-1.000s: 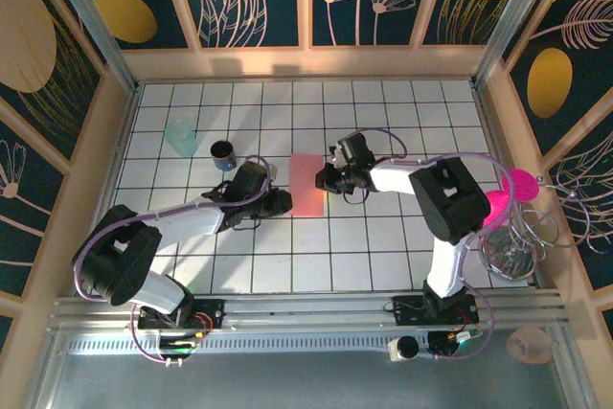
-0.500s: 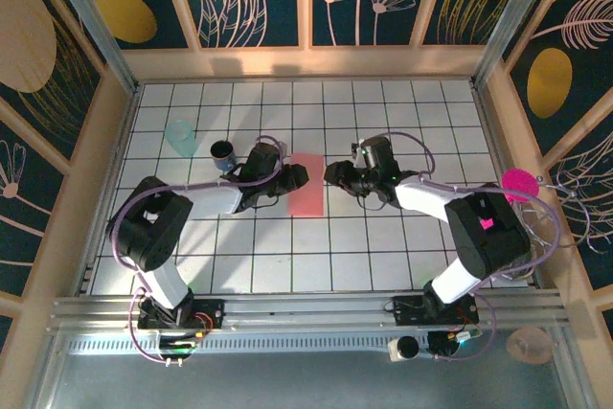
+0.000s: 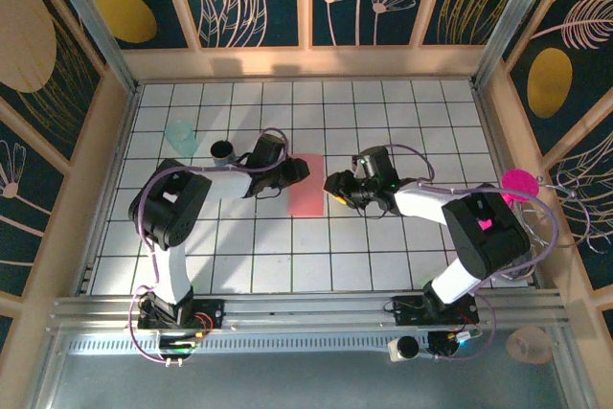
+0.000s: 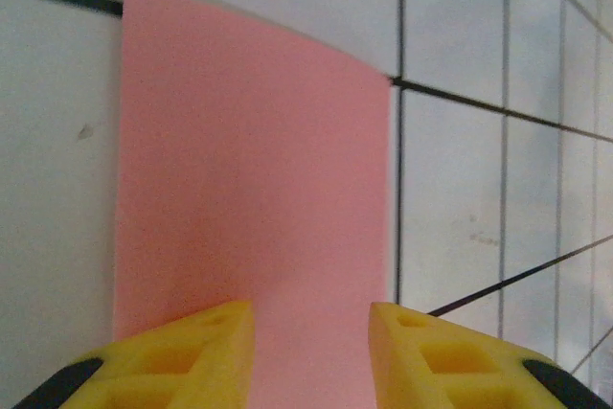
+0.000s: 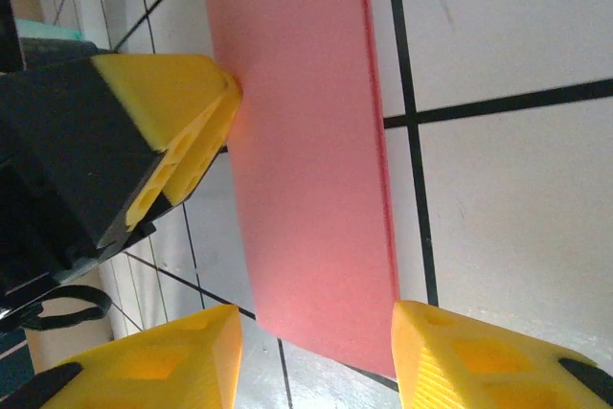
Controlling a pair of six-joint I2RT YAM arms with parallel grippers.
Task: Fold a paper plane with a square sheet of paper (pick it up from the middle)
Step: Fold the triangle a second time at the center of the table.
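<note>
The sheet of paper looks folded in half once, a narrow salmon-pink rectangle with a doubled edge along one long side. I judge the nose and wing folds are all left to do.

It lies flat on the tabletop, to the right of the dark cup. The left pincer sits between cup and paper, spread, one finger touching the paper's edge. The right pincer, beyond the paper from the cup, is spread too and holds nothing.
</note>
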